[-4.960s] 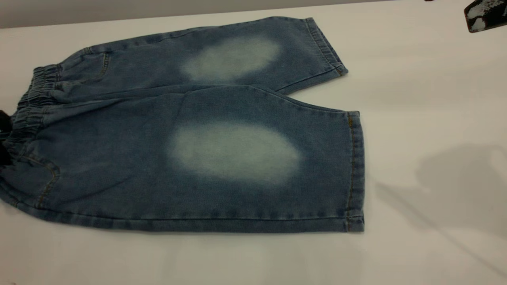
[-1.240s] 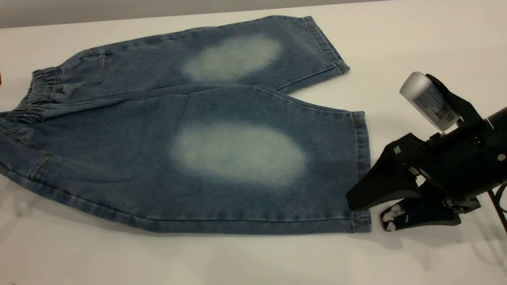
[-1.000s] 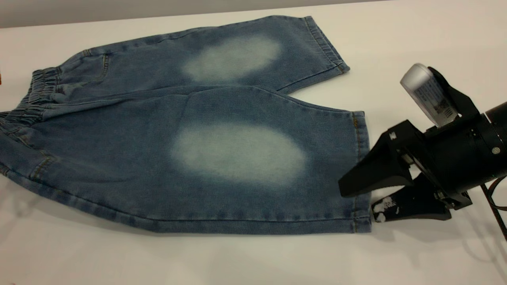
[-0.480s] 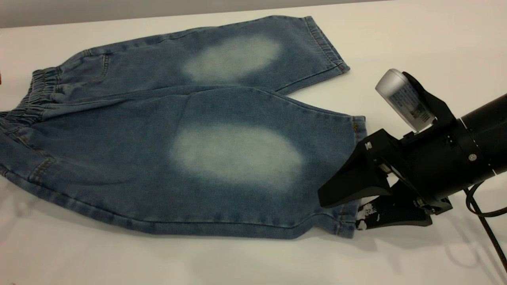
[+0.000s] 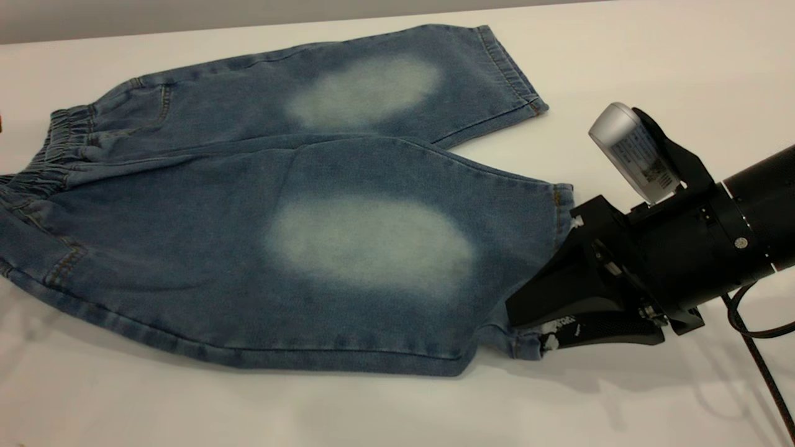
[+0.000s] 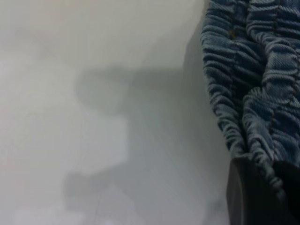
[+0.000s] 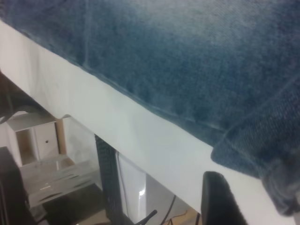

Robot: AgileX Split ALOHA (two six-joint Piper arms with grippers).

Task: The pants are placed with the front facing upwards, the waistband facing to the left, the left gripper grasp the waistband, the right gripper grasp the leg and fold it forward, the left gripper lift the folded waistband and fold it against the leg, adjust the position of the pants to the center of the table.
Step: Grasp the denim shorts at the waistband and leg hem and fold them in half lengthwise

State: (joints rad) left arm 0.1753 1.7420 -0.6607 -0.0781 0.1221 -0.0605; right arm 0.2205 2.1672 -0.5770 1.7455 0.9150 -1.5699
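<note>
The pants (image 5: 279,205) lay front up on the table (image 5: 652,74), the two pale ovals showing and the waistband (image 5: 53,152) reaching toward the table's left edge, where it ran out of the exterior view. The right gripper (image 5: 528,320) had come in low from the table's right side and was closing on the near leg (image 5: 372,248) at its hem corner — the denim there was bunched between the black fingers and drawn slightly up off the table, so the near hem no longer lay straight. The far leg (image 5: 366,87) lay flat toward the table's far edge. In the left wrist view the ruched waistband (image 6: 253,84) filled one side, with a dark finger (image 6: 260,194) of the left gripper touching its puckers; that gripper was pinching the band. The right wrist view showed the denim (image 7: 187,61) close up, lying along the table's near edge.
</note>
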